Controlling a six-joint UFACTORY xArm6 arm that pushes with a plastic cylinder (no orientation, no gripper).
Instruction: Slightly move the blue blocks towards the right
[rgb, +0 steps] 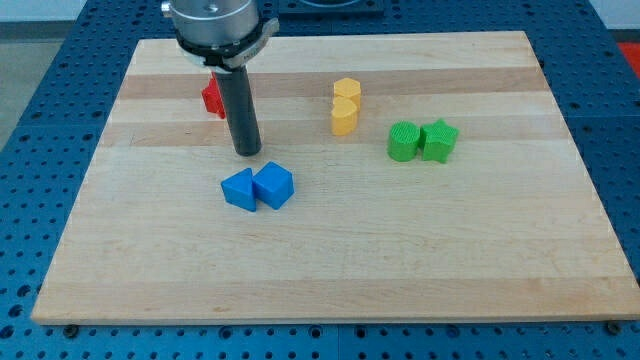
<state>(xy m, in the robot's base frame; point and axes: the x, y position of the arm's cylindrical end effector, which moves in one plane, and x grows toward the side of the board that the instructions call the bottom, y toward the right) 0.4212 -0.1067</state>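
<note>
Two blue blocks sit touching side by side near the board's middle: a blue triangular-looking block (239, 190) on the left and a blue cube (273, 185) on the right. My tip (247, 152) stands on the board just above them, toward the view's top, a short gap away and roughly over the seam between them, touching neither. The dark rod rises from the tip to the arm's head at the view's top.
A red block (211, 97) lies partly hidden behind the rod at upper left. Two yellow blocks (345, 106) are stacked in a column right of centre. A green cylinder-like block (404, 142) touches a green star block (439, 140) further right. The wooden board (330, 280) rests on a blue pegboard.
</note>
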